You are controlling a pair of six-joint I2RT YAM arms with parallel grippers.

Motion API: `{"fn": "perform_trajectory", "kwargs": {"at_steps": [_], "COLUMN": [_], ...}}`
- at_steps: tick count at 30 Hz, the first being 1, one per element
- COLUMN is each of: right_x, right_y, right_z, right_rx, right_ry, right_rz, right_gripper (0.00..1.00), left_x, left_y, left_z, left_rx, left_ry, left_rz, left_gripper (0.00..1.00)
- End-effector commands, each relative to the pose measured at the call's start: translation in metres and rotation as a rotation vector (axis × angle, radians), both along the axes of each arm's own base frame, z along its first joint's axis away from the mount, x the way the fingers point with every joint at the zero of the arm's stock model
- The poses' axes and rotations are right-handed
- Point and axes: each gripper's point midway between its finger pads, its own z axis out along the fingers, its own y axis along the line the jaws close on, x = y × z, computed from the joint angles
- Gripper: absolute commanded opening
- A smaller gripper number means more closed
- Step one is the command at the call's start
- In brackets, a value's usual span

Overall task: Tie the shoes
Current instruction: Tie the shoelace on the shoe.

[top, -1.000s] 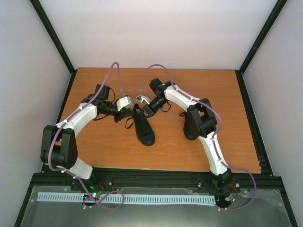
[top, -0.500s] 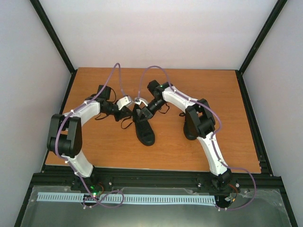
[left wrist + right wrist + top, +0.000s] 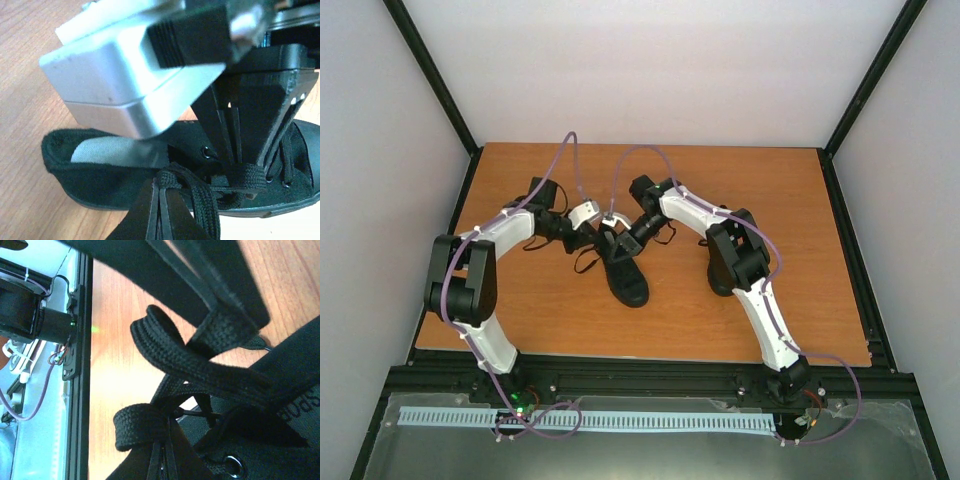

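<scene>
Matt black canvas shoe (image 3: 100,185) (flat woven laces (image 3: 200,367)) on smooth wood-grain table (image 3: 770,200).

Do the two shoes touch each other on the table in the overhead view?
No, bare table shows between the centre shoe and the other shoe under the right arm.

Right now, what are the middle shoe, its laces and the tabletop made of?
Shoe: matte black fabric, likely canvas; fuzzy rim.
Laces: flat woven cord, ribbed texture visible.
Tabletop: wood-grain surface, slight sheen, possibly laminate.
</scene>
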Motion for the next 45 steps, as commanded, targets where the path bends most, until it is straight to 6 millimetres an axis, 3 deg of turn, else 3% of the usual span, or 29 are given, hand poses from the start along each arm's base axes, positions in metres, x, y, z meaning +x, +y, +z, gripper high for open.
{"fn": "perform_trajectory", "kwargs": {"at_steps": [1, 4, 6, 8, 13, 18, 21, 25, 29, 35, 45], "right_x": [-0.01, -0.008, -0.007, -0.007, -0.008, -0.005, -0.003, 0.0, 0.007, 0.009, 0.019], "right_y": [0.004, 0.005, 0.004, 0.003, 0.003, 0.002, 0.002, 0.003, 0.004, 0.006, 0.001], "right_z": [-0.011, -0.013, -0.015, -0.017, -0.02, -0.022, -0.023, -0.02, -0.007, 0.026, 0.032], "right_rx": [-0.037, -0.044, -0.053, -0.061, -0.067, -0.081, -0.09, -0.093, -0.068, -0.025, -0.111], "right_ry": [0.019, 0.01, 0.008, 0.008, 0.015, 0.003, -0.001, 0.011, 0.05, 0.065, 0.065], "right_rz": [0.018, 0.013, 0.012, 0.011, 0.011, 0.002, -0.009, -0.031, -0.079, -0.143, -0.253], "right_gripper": [0.03, 0.03, 0.03, 0.03, 0.03, 0.03, 0.03, 0.03, 0.03, 0.03, 0.03], "left_x": [0.029, 0.033, 0.035, 0.037, 0.041, 0.005, -0.021, -0.043, -0.042, -0.039, -0.033], "left_y": [0.002, 0.015, 0.025, 0.035, 0.055, 0.041, 0.03, 0.016, 0.007, 0.002, -0.004], "left_z": [0.02, 0.01, 0.01, 0.016, 0.043, 0.057, 0.041, 0.013, 0.012, -0.01, -0.026], "left_rx": [0.013, 0.11, 0.155, 0.166, 0.167, 0.131, 0.176, 0.28, 0.291, 0.334, 0.326], "left_ry": [-0.092, -0.089, -0.104, -0.117, -0.177, -0.273, -0.342, -0.457, -0.565, -0.617, -0.618], "left_rz": [0.024, 0.045, 0.035, 0.03, -0.003, -0.194, -0.315, -0.442, -0.48, -0.523, -0.514], "left_gripper": [0.11, 0.43, 0.53, 0.57, 0.57, 0.45, 0.4, 0.47, 0.48, 0.47, 0.42]}}
